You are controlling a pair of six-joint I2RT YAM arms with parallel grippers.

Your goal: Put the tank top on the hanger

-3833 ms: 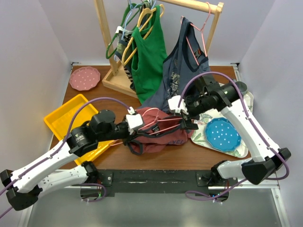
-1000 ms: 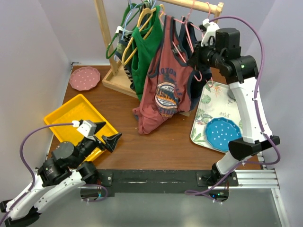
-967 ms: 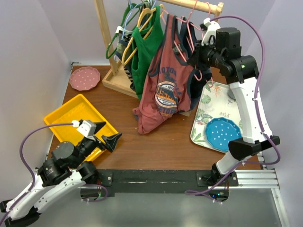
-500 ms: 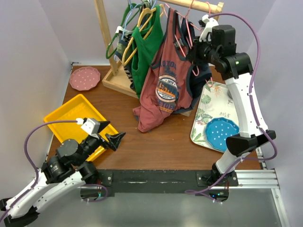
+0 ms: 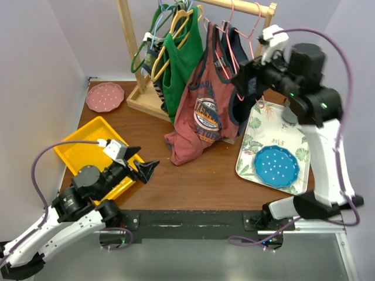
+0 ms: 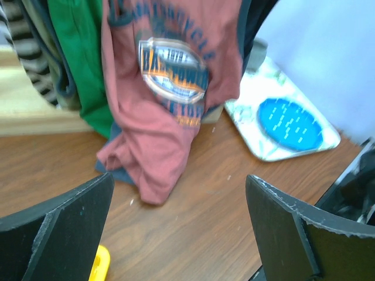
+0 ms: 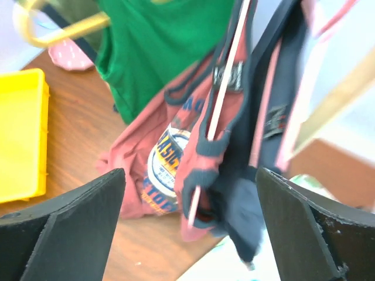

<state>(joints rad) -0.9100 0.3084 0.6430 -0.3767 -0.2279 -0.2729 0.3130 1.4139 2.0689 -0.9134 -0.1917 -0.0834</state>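
The faded red tank top point(image 5: 205, 111) hangs from the thin pink hanger point(image 5: 225, 50), whose hook sits over the wooden rail. Its lower hem is bunched on the table. In the right wrist view the tank top point(image 7: 170, 158) and the hanger wire point(image 7: 222, 88) lie just ahead of my right gripper point(image 7: 188, 175). From above, that gripper point(image 5: 243, 79) stands open to the right of the shirt, holding nothing. My left gripper point(image 5: 146, 159) is open over the table, well short of the shirt. The left wrist view shows the tank top point(image 6: 176, 88) beyond the left gripper point(image 6: 179, 181).
A green tank top point(image 5: 184, 64) and a navy one point(image 5: 246, 99) hang on the same wooden rack point(image 5: 132, 64). A yellow tray point(image 5: 88, 149) lies at the left, a pink plate point(image 5: 104, 96) behind it. A floral tray point(image 5: 263, 134) with a blue plate point(image 5: 276, 165) lies at the right.
My right gripper has risen to the rail, opened and let go of the hanger. The tank top now hangs from the rail. The left gripper crept slightly forward.
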